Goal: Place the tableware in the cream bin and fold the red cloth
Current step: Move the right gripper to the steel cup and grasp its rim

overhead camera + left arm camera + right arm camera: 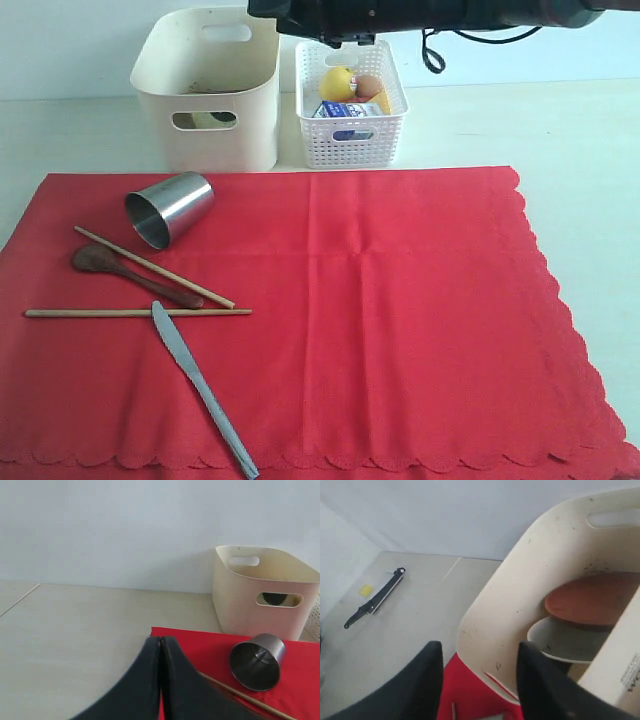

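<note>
Tableware is lying in two places. At 9 o'clock in the exterior view, on the red cloth [400,320], the steel cup [168,208] is lying on its side with its mouth facing me. Just below it are the two chopsticks [150,266], the wooden spoon [110,266] and the knife [200,385]. One chopstick is lying alongside the spoon, and the knife's far end is touching the other. The knife's near end is almost reaching the 6 o'clock frame edge.

The cream bin [205,85] is standing at 11 o'clock, just beyond the cloth. Its wall is hiding the contents from outside. Only the right wrist view is showing me the brown plate [592,600] lying over the whitish bowl [560,640], both partly cut off.

My right gripper [479,647] is hanging at the bin's rim with its fingers spread and nothing between them. In the exterior view its arm [400,15] is a dark bar cropped at 12 o'clock. My left gripper [161,645] is pressed closed and empty, near the cloth's corner by the cup.

The white basket [350,110] is sitting just beside the bin. The cloth is lying bare from 12 through 5 o'clock, its scalloped edge is running down the 3 o'clock side, and open table [580,130] is lying beyond it. The frame is cutting off the cloth's 9 o'clock edge.
</note>
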Available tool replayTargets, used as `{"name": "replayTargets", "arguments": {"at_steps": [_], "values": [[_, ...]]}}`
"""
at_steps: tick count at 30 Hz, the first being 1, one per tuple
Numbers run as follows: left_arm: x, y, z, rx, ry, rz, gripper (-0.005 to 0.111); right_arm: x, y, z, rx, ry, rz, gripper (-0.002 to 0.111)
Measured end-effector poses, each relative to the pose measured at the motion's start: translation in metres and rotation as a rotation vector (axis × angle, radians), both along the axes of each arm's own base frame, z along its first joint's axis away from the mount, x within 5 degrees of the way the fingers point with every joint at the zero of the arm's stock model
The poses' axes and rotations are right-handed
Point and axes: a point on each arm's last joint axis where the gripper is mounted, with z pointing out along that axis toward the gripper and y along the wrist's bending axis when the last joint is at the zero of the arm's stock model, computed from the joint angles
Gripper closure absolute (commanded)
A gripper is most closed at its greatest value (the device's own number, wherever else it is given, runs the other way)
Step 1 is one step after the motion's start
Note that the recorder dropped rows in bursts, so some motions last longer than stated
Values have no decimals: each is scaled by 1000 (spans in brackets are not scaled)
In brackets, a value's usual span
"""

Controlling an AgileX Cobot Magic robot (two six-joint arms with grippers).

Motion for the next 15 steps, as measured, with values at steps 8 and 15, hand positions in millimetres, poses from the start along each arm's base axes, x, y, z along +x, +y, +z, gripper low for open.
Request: {"name": "replayTargets", "arguments": {"at_steps": [8,15], "values": [[0,0,0,0,0,0,106,-14,-5,19,-136,-31,73,107],[0,0,0,0,0,0,106,-31,-3,30,-217,-49,130,108]]}}
